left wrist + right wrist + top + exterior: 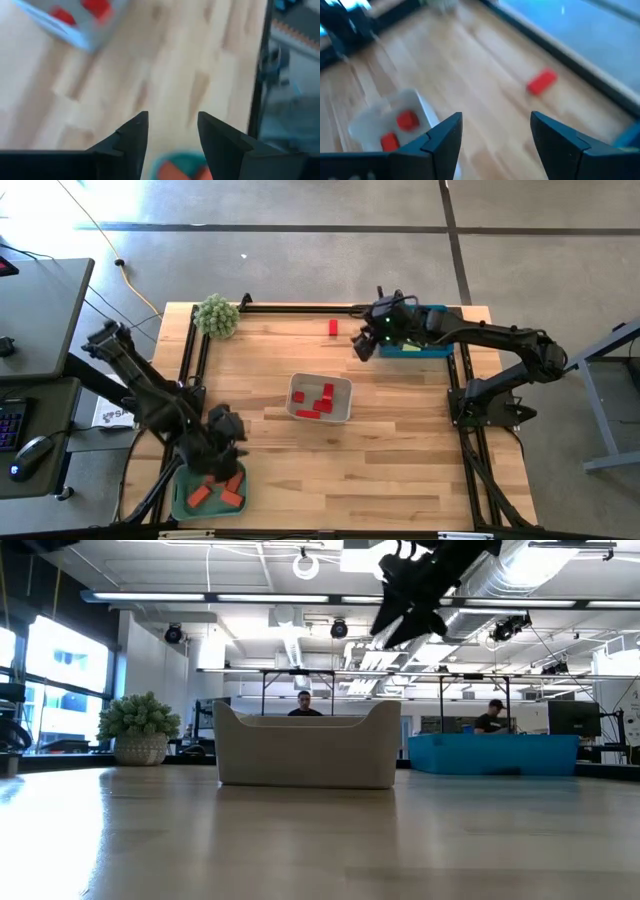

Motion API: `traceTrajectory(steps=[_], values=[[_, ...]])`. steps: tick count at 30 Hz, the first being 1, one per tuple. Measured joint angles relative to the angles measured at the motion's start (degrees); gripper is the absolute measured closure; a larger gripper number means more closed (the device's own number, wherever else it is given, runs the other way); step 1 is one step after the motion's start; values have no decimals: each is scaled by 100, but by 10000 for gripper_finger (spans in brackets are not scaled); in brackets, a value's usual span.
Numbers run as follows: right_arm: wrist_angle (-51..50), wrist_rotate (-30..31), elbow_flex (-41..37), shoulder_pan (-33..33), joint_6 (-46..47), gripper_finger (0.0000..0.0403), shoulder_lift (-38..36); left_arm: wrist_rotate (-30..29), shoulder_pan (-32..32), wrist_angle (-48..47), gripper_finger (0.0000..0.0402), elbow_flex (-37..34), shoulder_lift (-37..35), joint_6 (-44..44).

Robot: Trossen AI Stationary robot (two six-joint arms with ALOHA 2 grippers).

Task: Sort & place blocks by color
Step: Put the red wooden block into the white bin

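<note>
Black fingers of the right gripper [495, 145] stand wide apart and empty, hanging high over the desk [400, 440]. Ahead of it lies a lone red bar [541, 81], near the desk's black edge rail [300, 307]; a hasty descent could nudge the bar against that rail or pinch it askew. Below and nearer sits the grey tray [320, 398] holding red blocks [318, 402]. Far off, the left gripper [172, 142] hovers part-open, empty, above the green tray [208, 492] of orange-red blocks [222, 492].
</note>
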Motion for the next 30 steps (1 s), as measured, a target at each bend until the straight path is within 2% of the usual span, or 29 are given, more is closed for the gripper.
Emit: traceTrajectory(steps=[10,19,24,30], values=[[2056,-8,0,-498,-1255,183,0,-1160,1618,8,243,2,-631,1575],[3416,-170,12,-1066,-1993,183,0,-1302,3503,35,243,4,-763,2712],[3336,-191,479,-1326,-2442,183,95,-1285,4419,37,243,4,-747,3036],[2568,-362,1519,-1609,-2730,183,629,-1239,5282,59,243,4,-747,3264]])
